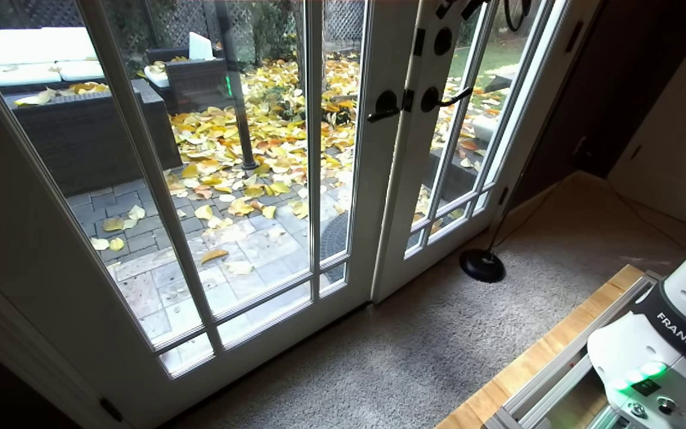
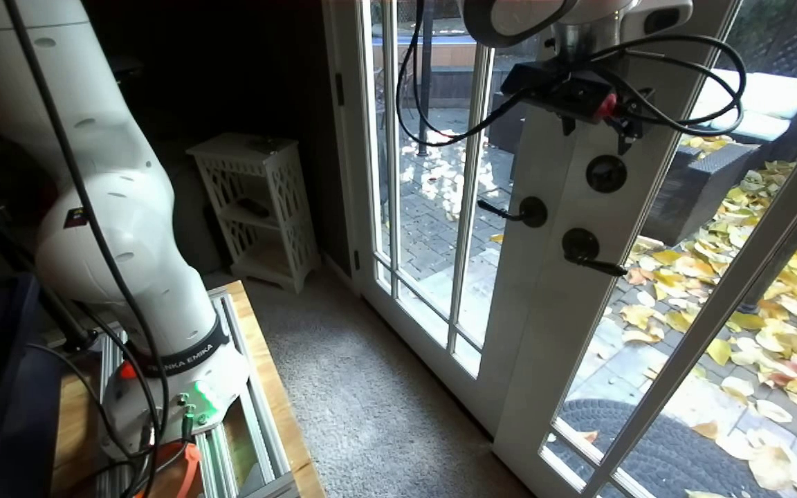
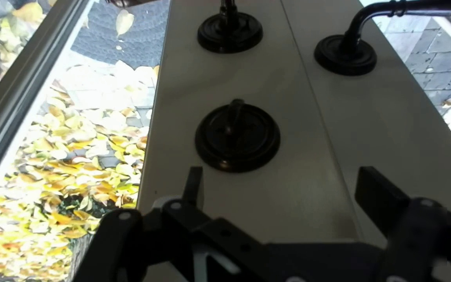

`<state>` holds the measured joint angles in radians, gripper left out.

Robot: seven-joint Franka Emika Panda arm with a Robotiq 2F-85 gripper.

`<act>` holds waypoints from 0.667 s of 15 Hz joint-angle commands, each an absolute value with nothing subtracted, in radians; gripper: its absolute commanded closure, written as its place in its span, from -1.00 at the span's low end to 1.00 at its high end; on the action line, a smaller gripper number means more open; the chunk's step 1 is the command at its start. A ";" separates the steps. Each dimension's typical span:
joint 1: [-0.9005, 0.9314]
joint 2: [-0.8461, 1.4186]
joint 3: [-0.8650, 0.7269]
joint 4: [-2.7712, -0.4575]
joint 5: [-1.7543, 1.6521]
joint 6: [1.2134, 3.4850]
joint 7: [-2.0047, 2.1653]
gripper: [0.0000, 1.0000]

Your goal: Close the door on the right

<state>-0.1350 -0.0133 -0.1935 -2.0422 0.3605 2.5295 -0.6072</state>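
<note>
Though near the deadbolt, the gripper wide, jaws well apart, contact with the door unclear.

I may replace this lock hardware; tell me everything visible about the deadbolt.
The deadbolt is a dark, metal-looking disc with stepped rings and a raised thumbturn. It sits on the white door stile, above that leaf's lever handle. Whether the deadbolt is thrown, I cannot tell. The spread fingers appear clear of it.

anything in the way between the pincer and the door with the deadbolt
Nothing visible stands between the open pincer and the door in the wrist view; the deadbolt seen there is the door's own.
</note>
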 commanded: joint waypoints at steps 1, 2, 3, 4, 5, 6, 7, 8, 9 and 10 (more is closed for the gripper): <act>-0.142 0.009 -0.181 -2.015 0.412 2.558 -0.667 -1.00; -0.144 0.010 -0.181 -2.013 0.405 2.558 -0.664 -1.00; -0.146 0.012 -0.181 -2.012 0.408 2.553 -0.668 -1.00; -0.148 0.009 -0.182 -2.013 0.394 2.537 -0.664 -1.00; -0.150 0.006 -0.184 -2.014 0.377 2.512 -0.657 -1.00; -0.152 0.003 -0.184 -2.016 0.370 2.482 -0.651 -1.00; -0.152 0.006 -0.183 -2.017 0.370 2.494 -0.645 -1.00; -0.154 0.012 -0.184 -2.012 0.371 2.500 -0.650 -1.00; -0.154 0.017 -0.183 -2.010 0.377 2.518 -0.647 -1.00; -0.155 0.020 -0.183 -2.008 0.372 2.532 -0.654 -1.00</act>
<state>-0.1432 -0.0016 -0.1878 -2.0358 0.3786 2.5206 -0.6394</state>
